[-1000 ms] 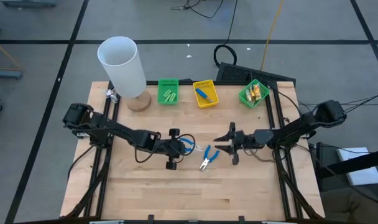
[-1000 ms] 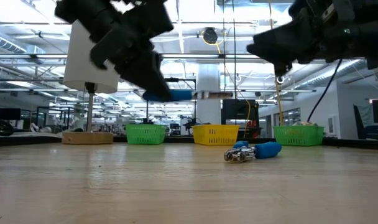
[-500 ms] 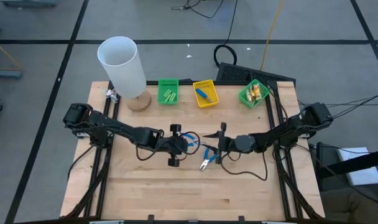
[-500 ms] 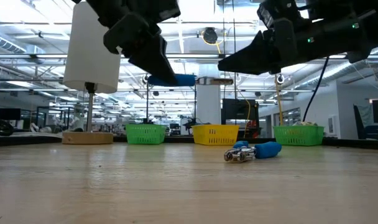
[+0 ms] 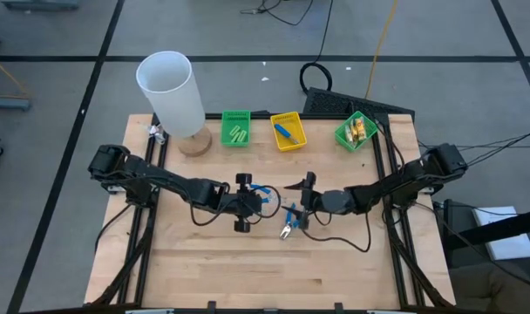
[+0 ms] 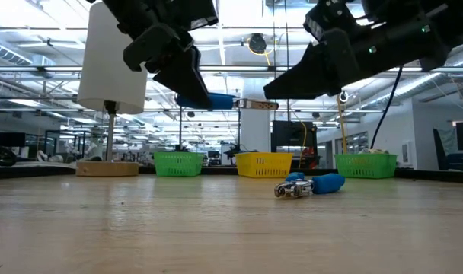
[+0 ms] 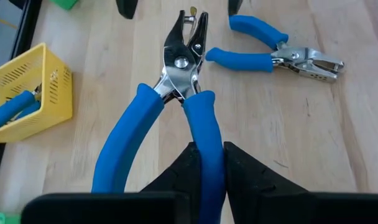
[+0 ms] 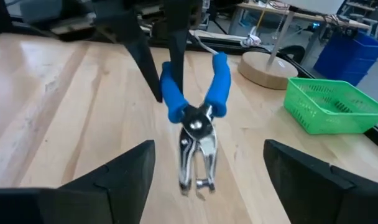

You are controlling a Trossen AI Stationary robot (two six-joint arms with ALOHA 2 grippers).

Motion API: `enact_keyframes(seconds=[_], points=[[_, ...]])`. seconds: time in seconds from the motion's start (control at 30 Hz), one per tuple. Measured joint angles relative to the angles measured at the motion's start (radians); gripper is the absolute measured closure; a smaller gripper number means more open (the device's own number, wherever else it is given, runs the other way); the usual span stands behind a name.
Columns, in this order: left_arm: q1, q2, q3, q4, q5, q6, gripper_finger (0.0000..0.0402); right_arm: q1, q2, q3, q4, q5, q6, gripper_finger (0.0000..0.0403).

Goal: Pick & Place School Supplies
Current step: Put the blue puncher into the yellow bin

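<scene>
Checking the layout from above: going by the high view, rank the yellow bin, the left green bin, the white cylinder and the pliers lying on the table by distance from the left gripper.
From the left gripper:
1. Pliers on the table, just to its right, mid-table.
2. Yellow bin, back edge, centre, and left green bin, back edge: too close to call.
3. White cylinder, back left corner.

Blue handles and silver metal heads mark both pliers (image 7: pixel 186 87) (image 7: pixel 276 53). The bench (image 5: pixel 335 262) is pale wood. Slotted bins are green (image 5: pixel 236 128), yellow (image 5: pixel 288 131) and green (image 5: pixel 356 130). The cylinder (image 5: pixel 171 93) is white.
</scene>
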Motion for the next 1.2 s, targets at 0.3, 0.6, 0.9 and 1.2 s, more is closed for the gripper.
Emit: enact_keyframes(seconds=[0.3,0.6,0.9,1.2], points=[[0.001,0.0,0.0,0.02,0.022,-0.011,0.0355,-0.013,0.0,0.0,-0.019,0.024,-0.007,0.0132],[0.007,-0.001,0.0,0.108,0.054,0.017,0.0351,-0.012,0.0,-0.001,-0.026,0.022,-0.01,0.0138],[0.023,-0.001,0.0,0.113,0.079,0.011,0.0352,-0.012,0.0,-0.001,-0.026,0.023,-0.017,0.0147],[0.023,-0.001,0.0,0.113,0.08,0.011,0.0355,-0.013,0.0,-0.002,-0.013,-0.029,-0.021,0.0208]])
